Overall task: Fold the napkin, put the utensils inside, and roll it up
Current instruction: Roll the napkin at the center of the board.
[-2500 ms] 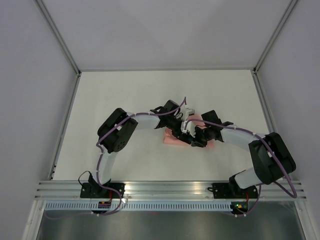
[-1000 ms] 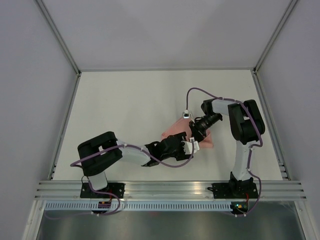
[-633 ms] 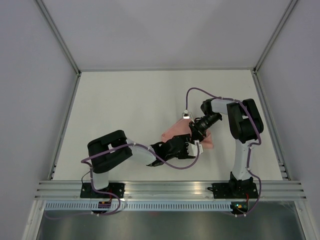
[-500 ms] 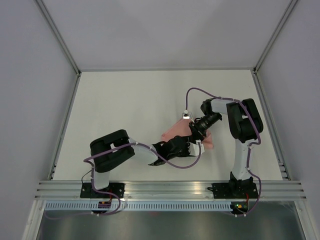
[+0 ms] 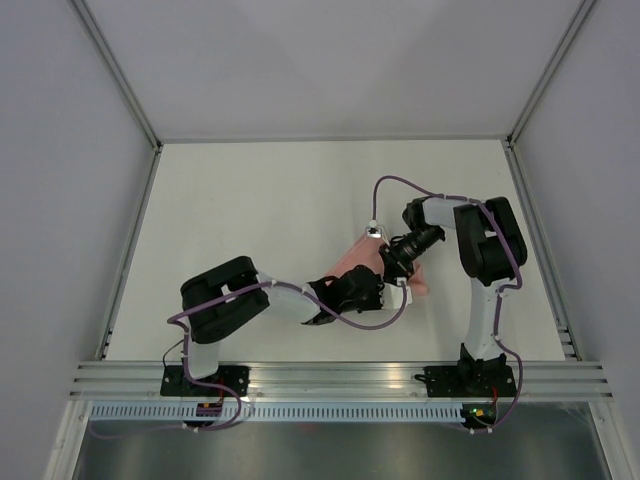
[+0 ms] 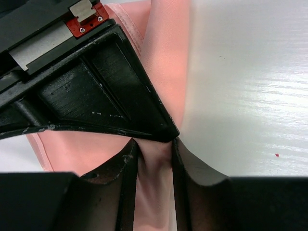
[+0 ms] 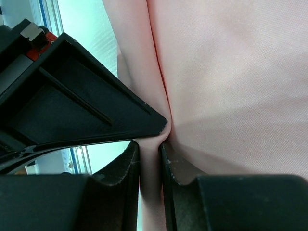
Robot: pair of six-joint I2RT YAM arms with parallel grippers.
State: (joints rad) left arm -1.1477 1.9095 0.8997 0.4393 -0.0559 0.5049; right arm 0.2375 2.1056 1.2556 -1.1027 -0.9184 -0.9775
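Note:
The salmon-pink napkin (image 5: 352, 258) is bunched small at the table's middle right, mostly under the two grippers. My left gripper (image 5: 383, 285) reaches in from the left and is shut on a fold of the napkin (image 6: 166, 77). My right gripper (image 5: 390, 266) comes from the right and is shut on a fold of the same napkin (image 7: 226, 82). The two grippers meet tip to tip; each wrist view shows the other's black body against its own fingertips. The utensils are hidden or out of view.
The white table (image 5: 250, 200) is walled by grey panels with metal posts at the back corners. An aluminium rail (image 5: 330, 378) carrying both arm bases runs along the near edge. Purple cables loop off both arms.
The left arm swung from the far side of the napkin to a low reach from the near left. The right arm folded upright. Over the last half second the left gripper crept right toward the right gripper.

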